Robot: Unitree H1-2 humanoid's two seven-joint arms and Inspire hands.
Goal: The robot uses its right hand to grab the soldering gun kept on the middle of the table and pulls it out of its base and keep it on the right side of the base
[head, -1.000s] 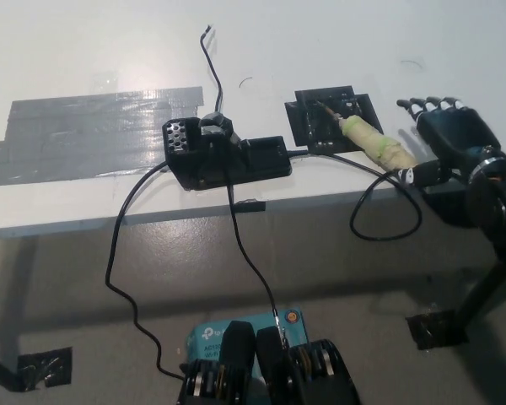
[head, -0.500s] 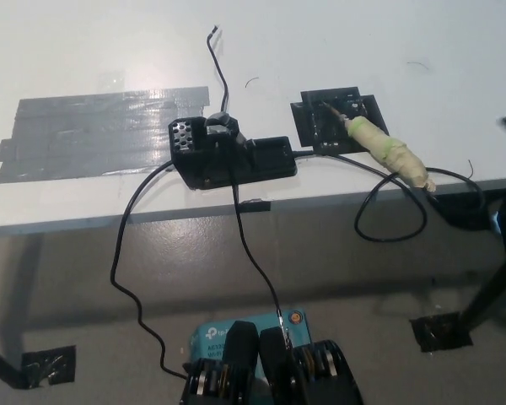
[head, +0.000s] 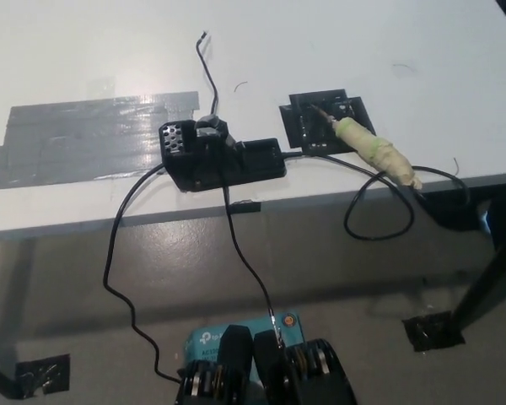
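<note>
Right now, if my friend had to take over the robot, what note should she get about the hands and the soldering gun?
Hands: the right hand is out of the head view, and whether the left hand is in it can't be told, so their state is unknown.
Soldering gun: lies flat on the white table, right of the black base, tip resting on a small black pad, handle end near the table's front edge. Its cord loops off the edge.
Done: gun looks out of the base and set to its right.
Left: probably nothing; just confirm the right hand is clear.
</note>
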